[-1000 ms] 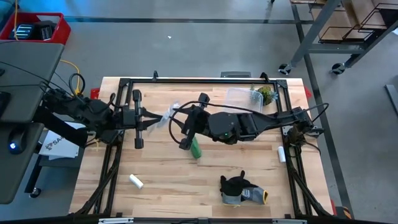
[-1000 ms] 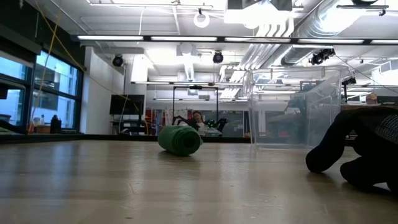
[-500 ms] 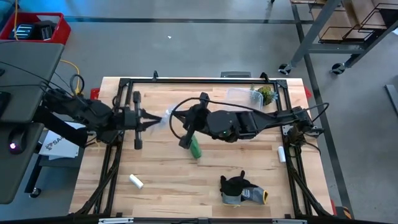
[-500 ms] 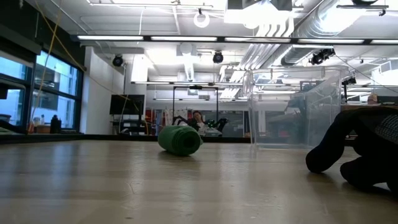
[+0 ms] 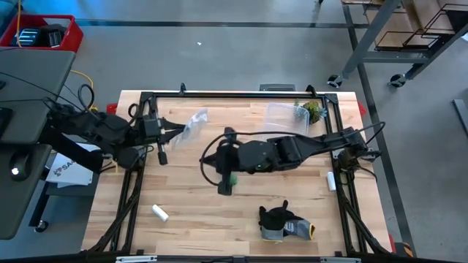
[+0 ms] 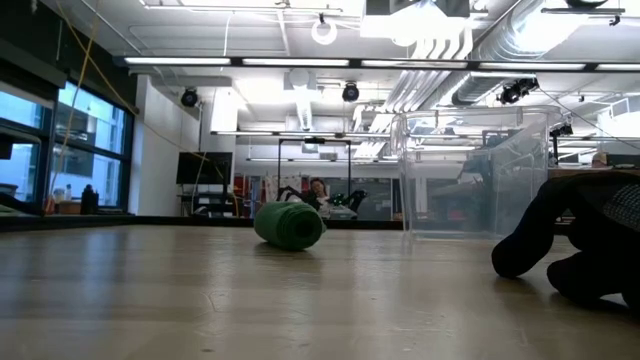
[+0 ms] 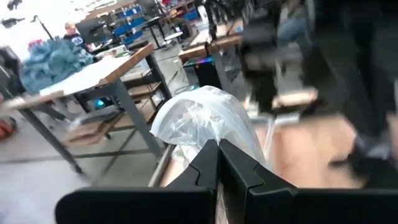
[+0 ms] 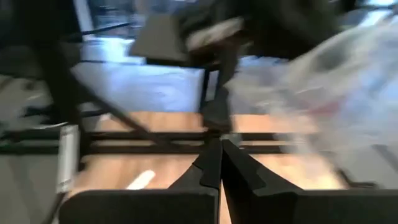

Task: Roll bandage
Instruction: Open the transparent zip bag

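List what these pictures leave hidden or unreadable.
- High view: the right gripper and its arm cover most of the bandage.
- Left wrist view: whether the left gripper pinches the clear plastic bag; the fingertips overlap it.
- Right wrist view: motion blur; the bandage is unseen.
- Low view: both grippers out of frame.

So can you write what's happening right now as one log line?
left gripper: shut on clear plastic bag | right gripper: shut, empty | bandage: rolled, on table

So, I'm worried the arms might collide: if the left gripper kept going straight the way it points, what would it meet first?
The left gripper, shut on the clear plastic bag, points across the table. Beyond the bag, the right gripper looks first in line, though their heights are unclear.
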Robot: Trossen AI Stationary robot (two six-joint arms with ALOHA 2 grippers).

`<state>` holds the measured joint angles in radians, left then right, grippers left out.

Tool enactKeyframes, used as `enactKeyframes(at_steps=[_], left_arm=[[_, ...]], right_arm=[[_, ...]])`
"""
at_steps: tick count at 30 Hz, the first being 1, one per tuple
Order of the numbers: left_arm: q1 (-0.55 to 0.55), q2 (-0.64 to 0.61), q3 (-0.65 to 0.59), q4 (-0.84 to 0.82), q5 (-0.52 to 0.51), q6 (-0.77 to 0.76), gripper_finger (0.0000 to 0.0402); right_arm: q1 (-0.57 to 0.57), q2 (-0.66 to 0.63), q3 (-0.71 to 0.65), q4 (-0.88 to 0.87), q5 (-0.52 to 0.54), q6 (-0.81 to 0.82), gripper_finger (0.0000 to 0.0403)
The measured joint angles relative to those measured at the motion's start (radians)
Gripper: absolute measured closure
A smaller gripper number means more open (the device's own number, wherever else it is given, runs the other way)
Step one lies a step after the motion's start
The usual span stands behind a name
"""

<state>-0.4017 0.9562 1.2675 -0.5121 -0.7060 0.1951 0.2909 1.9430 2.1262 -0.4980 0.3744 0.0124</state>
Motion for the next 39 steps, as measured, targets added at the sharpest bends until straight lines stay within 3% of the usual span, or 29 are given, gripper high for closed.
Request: enactKeyframes(at_steps=[2,6,11,15,22,28,34,39], left_arm=[[-0.030,0.008,0.001,-0.063,-0.046,0.095,0.0401],[-0.085,0.058,0.000,-0.115,-0.186,0.333,0.0401],[-0.121,0.148,0.000,-0.111,-0.266,0.701,0.0401],[-0.133,0.215,0.000,-0.113,-0.329,0.904,0.0401],[-0.159,0.218,0.000,-0.112,-0.353,0.879,0.0401],[-0.191,0.168,0.000,-0.111,-0.379,0.866,0.0401],[-0.193,0.158,0.000,-0.111,-0.356,0.853,0.0401],[-0.193,0.158,0.000,-0.113,-0.342,0.815,0.0401]], right_arm=[[0.006,-0.012,0.000,0.001,0.065,-0.020,0.0403],[0.008,-0.041,0.000,0.002,0.082,-0.018,0.0403],[-0.001,-0.059,0.001,0.001,0.096,0.247,0.0396],[-0.027,-0.059,0.001,-0.064,0.095,0.485,0.0361],[-0.071,-0.061,0.001,-0.214,0.099,0.785,0.0274],[-0.105,-0.063,0.001,-0.271,0.131,1.069,0.0227],[-0.117,-0.050,0.001,-0.089,0.069,1.026,0.0207],[-0.121,-0.029,0.000,-0.118,0.043,1.044,0.0205]])
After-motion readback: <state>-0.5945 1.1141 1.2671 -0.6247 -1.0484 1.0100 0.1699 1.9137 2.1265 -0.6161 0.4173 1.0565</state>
